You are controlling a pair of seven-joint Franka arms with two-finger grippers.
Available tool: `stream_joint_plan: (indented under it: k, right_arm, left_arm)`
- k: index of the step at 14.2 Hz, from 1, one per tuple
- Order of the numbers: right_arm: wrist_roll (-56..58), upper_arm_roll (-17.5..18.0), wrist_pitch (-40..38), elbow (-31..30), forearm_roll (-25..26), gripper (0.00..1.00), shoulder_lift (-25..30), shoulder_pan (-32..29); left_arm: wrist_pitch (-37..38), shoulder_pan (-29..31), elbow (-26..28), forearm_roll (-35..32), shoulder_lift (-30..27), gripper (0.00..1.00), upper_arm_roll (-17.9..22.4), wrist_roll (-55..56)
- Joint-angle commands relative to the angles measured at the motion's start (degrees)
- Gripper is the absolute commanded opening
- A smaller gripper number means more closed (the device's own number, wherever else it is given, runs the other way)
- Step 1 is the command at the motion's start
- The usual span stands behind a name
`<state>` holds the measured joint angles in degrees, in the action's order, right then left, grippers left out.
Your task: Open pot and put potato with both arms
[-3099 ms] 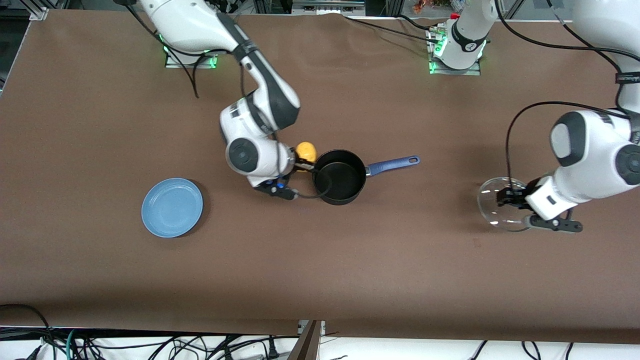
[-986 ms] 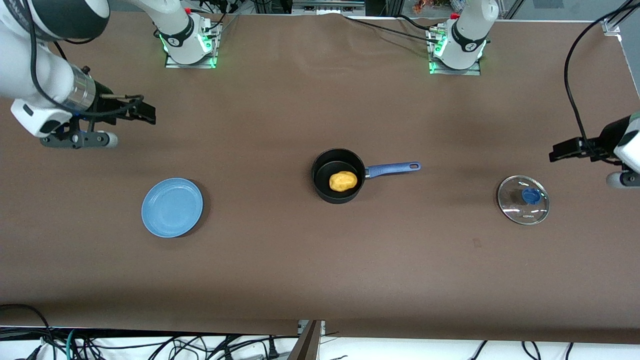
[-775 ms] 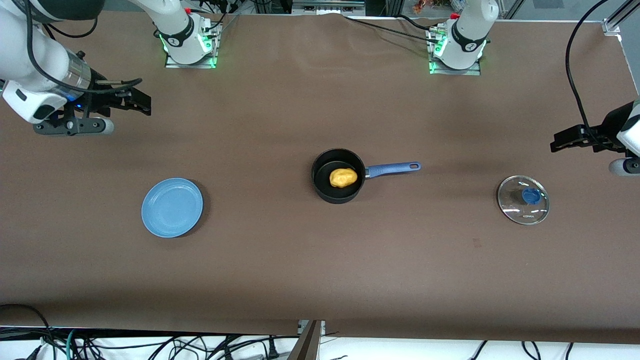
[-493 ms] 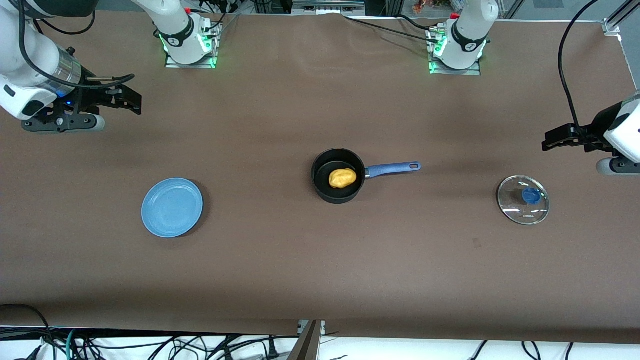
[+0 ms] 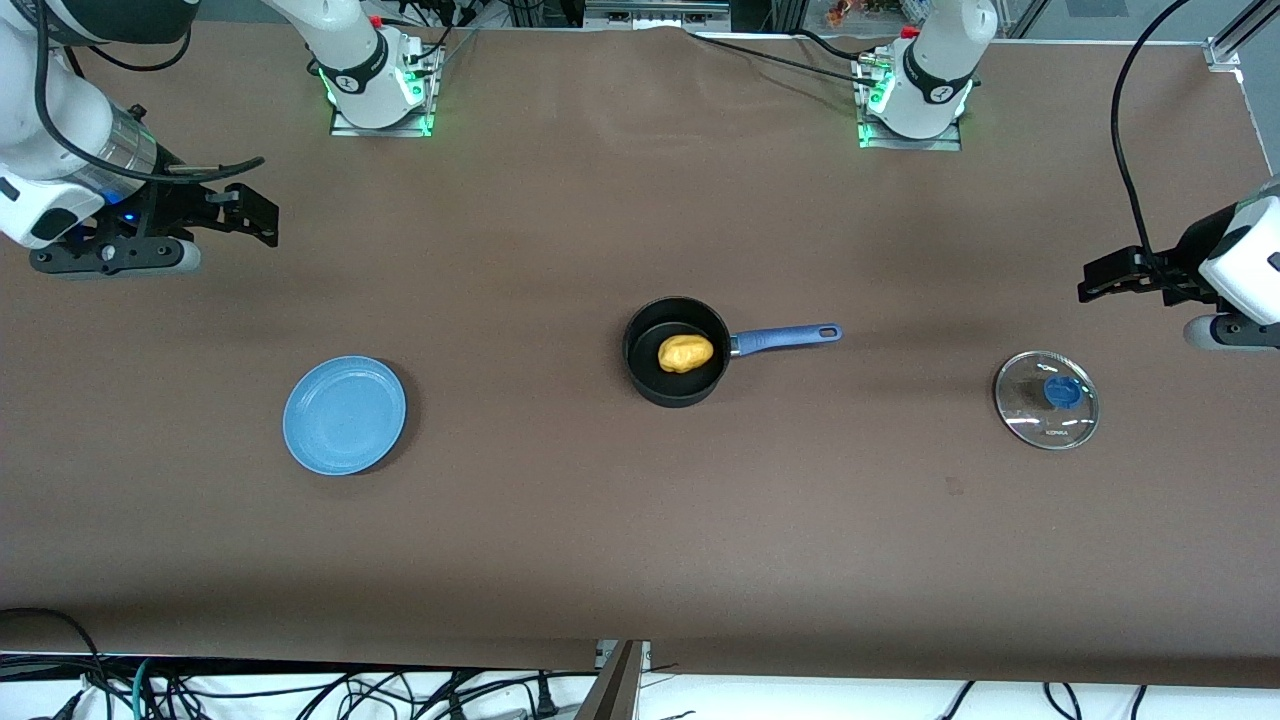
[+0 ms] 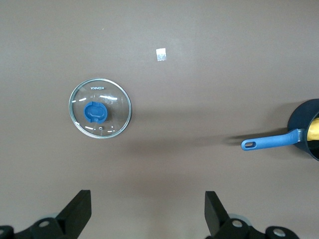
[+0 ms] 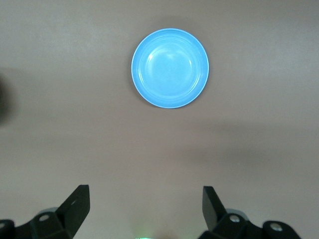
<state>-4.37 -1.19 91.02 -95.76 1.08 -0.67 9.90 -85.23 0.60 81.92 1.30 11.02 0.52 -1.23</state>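
Potato [image 5: 686, 353] lies inside the pot [image 5: 677, 352] at the frame's middle. Lid [image 5: 1046, 399] sits lower right, plate [image 5: 344, 414] lower left. Left gripper [image 5: 1100, 281] at right edge and right gripper [image 5: 262, 214] at upper left hang spread wide, holding nothing.

Brown-covered table under even overhead light

A brown cloth [image 5: 560, 520] covers the whole table, smooth apart from faint ripples near the edge where the bases stand, and carries soft, blurred shadows. A small pale mark [image 5: 953, 487] sits on it toward the left arm's end, nearer the front camera. Along the camera-side edge runs a white floor strip with loose black cables [image 5: 300, 690] and one teal cable. A dark post [image 5: 612, 683] rises at the middle of that edge. Aluminium frame rails [image 5: 655, 12] line the edge at the top, with a metal bracket [image 5: 1222, 52] at one corner.
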Motion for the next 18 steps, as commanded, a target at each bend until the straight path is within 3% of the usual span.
stream_joint_plan:
  k: [1,3,18]
  right_arm:
    - [0.4,0.7,-0.3,3.0,1.1,1.00,-1.3,-0.8]
    - [0.4,0.7,-0.8,5.2,3.0,1.00,-1.9,-0.8]
    - [-2.8,1.1,-0.1,5.3,2.1,1.00,-3.6,0.8]
  left_arm:
    - [0.9,-0.6,-2.2,-1.3,1.1,1.00,-0.1,0.6]
    - [0.9,-1.0,-2.2,-1.4,1.1,1.00,-0.1,0.6]
    - [1.0,-1.0,-2.3,-0.8,1.1,1.00,0.2,0.8]
